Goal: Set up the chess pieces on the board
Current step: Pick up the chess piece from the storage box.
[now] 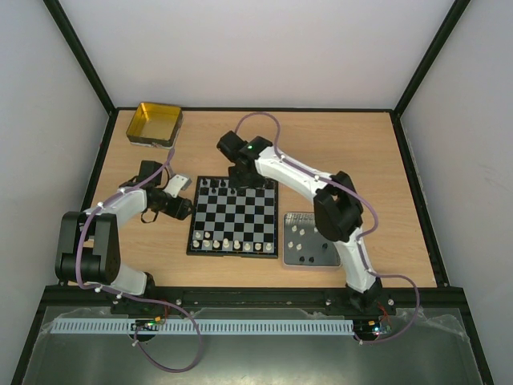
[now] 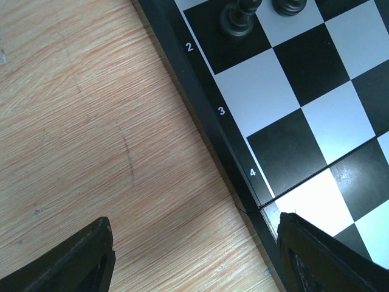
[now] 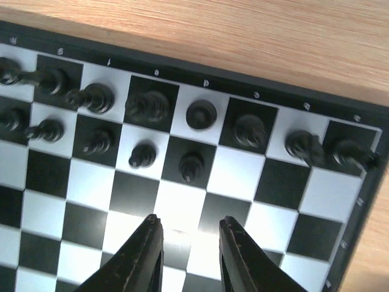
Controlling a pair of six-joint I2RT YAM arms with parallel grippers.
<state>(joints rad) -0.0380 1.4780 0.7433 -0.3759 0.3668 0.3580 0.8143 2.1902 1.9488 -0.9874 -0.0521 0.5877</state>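
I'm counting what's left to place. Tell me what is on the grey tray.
A few tiny pieces, white and black, stand on the tray. The right arm covers its far right corner, so anything there is hidden.

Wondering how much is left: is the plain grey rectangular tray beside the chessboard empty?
Not empty: the plain grey rectangular tray holds several tiny chess pieces, white and black ones.

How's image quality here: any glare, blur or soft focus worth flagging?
Right wrist: black pieces look soft, and a glare patch washes out white squares of the board ahead of the right claw. Left wrist: tabletop grain and rank numbers sharp; left claw fingers dark, blurred. Top external: even light, pieces tiny.
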